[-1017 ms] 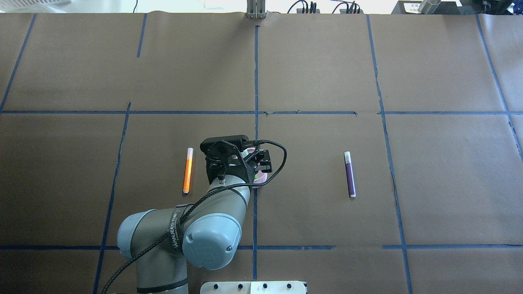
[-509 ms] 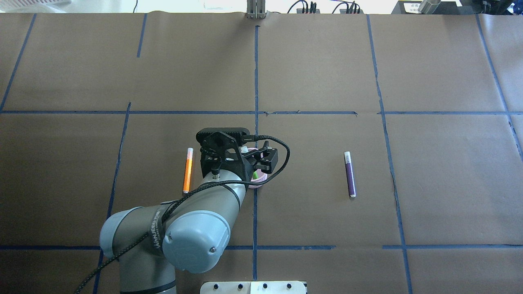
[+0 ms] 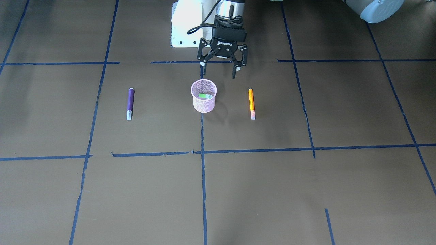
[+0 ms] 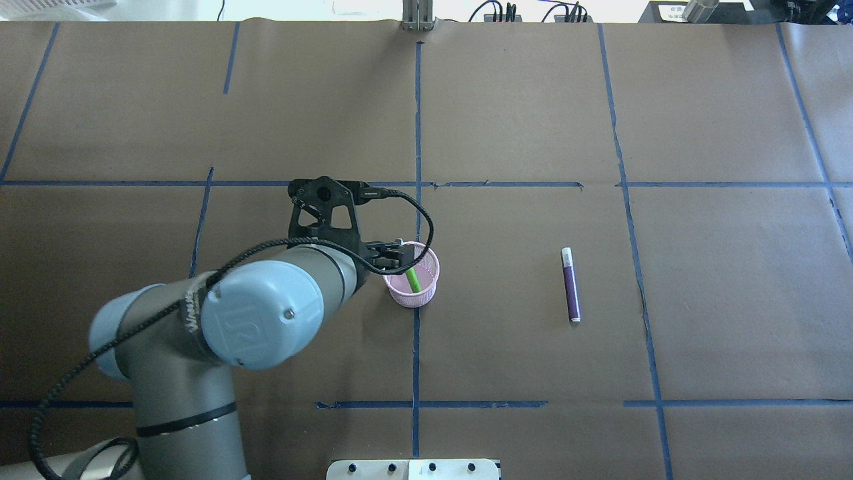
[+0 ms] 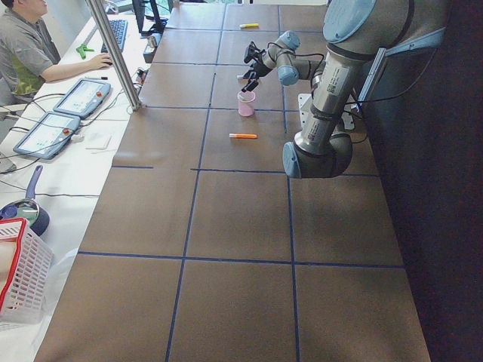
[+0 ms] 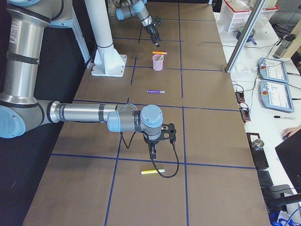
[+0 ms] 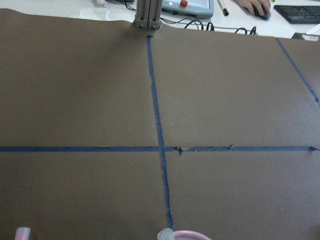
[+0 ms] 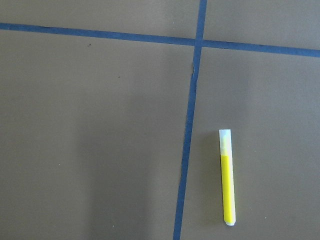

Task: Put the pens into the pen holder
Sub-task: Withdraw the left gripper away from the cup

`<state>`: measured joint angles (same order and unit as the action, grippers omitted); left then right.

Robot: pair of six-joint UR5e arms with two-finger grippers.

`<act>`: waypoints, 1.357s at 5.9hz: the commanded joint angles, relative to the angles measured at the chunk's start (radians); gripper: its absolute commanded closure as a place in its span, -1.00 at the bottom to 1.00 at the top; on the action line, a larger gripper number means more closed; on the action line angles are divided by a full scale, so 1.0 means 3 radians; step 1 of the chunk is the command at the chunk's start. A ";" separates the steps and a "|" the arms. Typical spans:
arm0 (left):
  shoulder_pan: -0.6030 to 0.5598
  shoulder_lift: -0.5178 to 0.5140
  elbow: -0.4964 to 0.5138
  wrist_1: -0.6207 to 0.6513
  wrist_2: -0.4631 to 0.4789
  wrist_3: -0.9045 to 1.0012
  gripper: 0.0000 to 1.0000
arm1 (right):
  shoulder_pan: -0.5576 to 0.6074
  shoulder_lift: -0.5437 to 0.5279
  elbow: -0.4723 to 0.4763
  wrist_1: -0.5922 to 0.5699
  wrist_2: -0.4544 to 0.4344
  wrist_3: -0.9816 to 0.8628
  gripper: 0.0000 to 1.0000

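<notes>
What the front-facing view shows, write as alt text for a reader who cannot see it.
A pink mesh pen holder stands at centre with a green pen inside; the left gripper hangs open beyond it. A purple pen lies at the view's left, an orange pen at its right.

The pen holder (image 3: 203,104) stands between orange pen (image 3: 251,102) and purple pen (image 3: 129,103), seemingly well apart.

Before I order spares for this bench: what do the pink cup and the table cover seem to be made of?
Pink cup: probably painted metal wire mesh, matte; a fine grid of holes shows in its wall. Table cover: likely brown kraft paper, matte; it shows small tears along the blue tape.
</notes>
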<state>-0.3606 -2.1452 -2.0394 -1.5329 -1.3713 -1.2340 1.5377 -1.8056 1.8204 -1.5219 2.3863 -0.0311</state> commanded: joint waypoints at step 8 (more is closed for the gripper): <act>-0.1288 0.0524 -0.0463 0.1147 -0.1841 0.2048 -1.00 | -0.0565 0.0378 -0.1827 0.2462 -0.0331 0.0800 -0.92</act>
<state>-0.7475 -1.9881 -2.1782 -1.1897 -1.9233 -0.6198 1.3741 -1.7114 1.3567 -0.8864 2.2835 0.2375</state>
